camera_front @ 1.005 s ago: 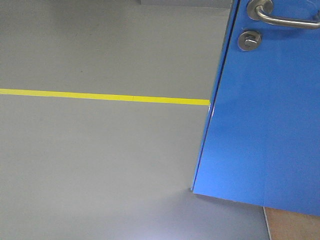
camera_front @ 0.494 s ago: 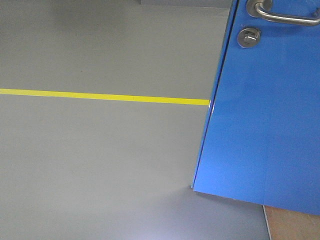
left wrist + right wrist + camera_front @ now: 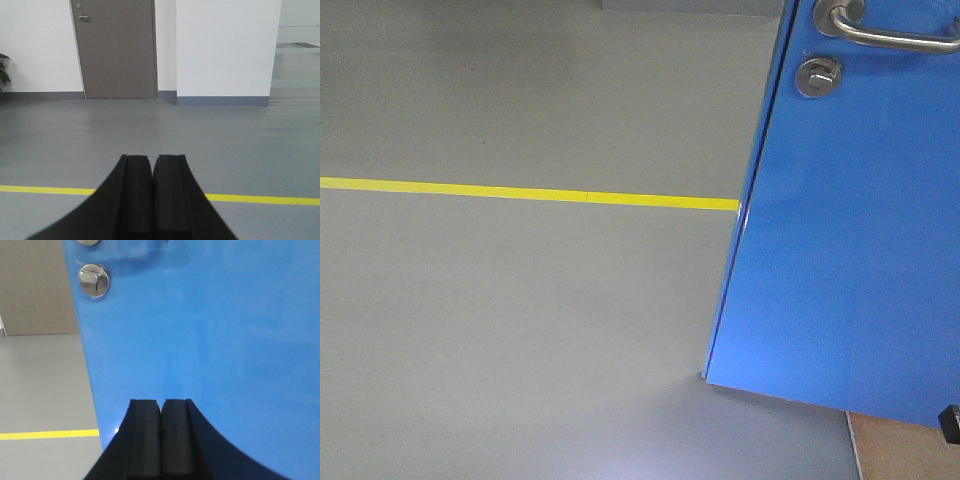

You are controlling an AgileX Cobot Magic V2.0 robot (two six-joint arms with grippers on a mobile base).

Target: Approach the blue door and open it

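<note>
The blue door (image 3: pixel 850 230) fills the right of the front view, swung ajar, with its silver lever handle (image 3: pixel 890 35) and round thumb-lock (image 3: pixel 818 76) at the top. In the right wrist view the door (image 3: pixel 210 330) fills most of the frame, with the thumb-lock (image 3: pixel 94 280) at upper left. My right gripper (image 3: pixel 161 405) is shut and empty, pointing at the door panel below the lock. My left gripper (image 3: pixel 152 160) is shut and empty, pointing over open floor left of the door.
A yellow floor line (image 3: pixel 520 193) crosses the grey floor and also shows in the left wrist view (image 3: pixel 260 199). A brown door (image 3: pixel 117 47) and white walls stand far ahead. A small black part (image 3: pixel 950 424) shows at the front view's lower right edge.
The handle and lock sit at about the same height in the frame as a second ago. A small black part has come into view at the lower right edge.
</note>
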